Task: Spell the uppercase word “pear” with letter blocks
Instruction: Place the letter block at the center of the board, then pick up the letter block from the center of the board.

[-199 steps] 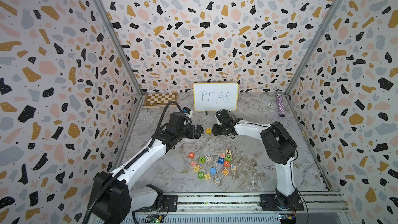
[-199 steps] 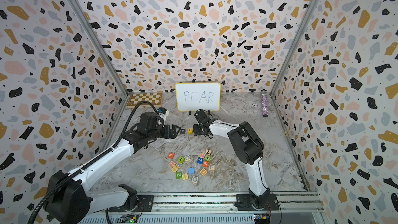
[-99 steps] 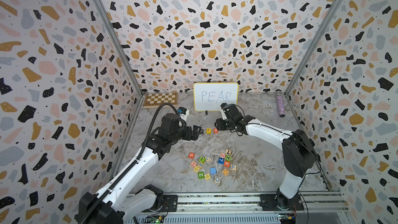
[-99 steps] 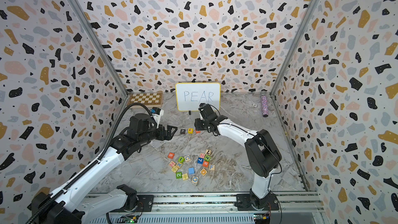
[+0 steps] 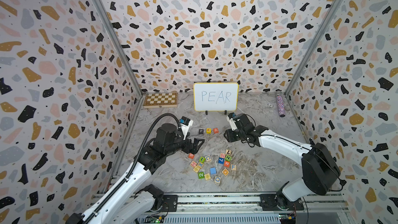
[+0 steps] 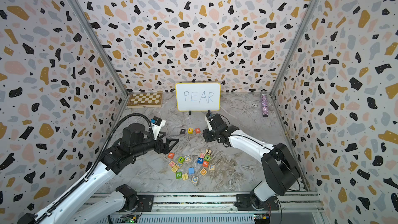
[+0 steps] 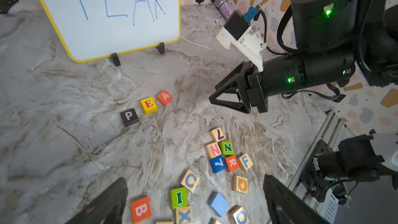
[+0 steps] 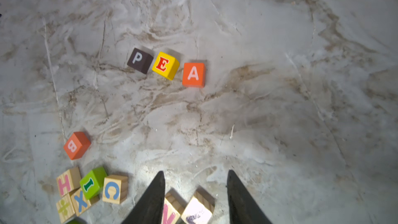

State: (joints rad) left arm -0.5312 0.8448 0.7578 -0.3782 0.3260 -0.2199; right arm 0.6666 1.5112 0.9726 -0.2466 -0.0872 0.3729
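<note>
- The R block (image 7: 232,163) is sitting in the pile, touching the 7 block (image 7: 217,163) and F block (image 7: 245,161), well apart from the row of P block (image 7: 129,116), E block (image 7: 148,105) and A block (image 7: 164,97).
- Jaws closing there are risking shoving neighbours or pinching 2 cubes.
- The right gripper (image 8: 195,174) is hovering beyond the A block, jaws partly apart, empty.
- The left gripper (image 5: 198,144) is hanging spread wide near the B block (image 5: 190,155), carrying nothing.

Black P (image 5: 201,131), yellow E (image 5: 208,130), orange A (image 5: 215,130) in a row; orange R (image 5: 226,163) amid pile (image 5: 213,170)
</note>
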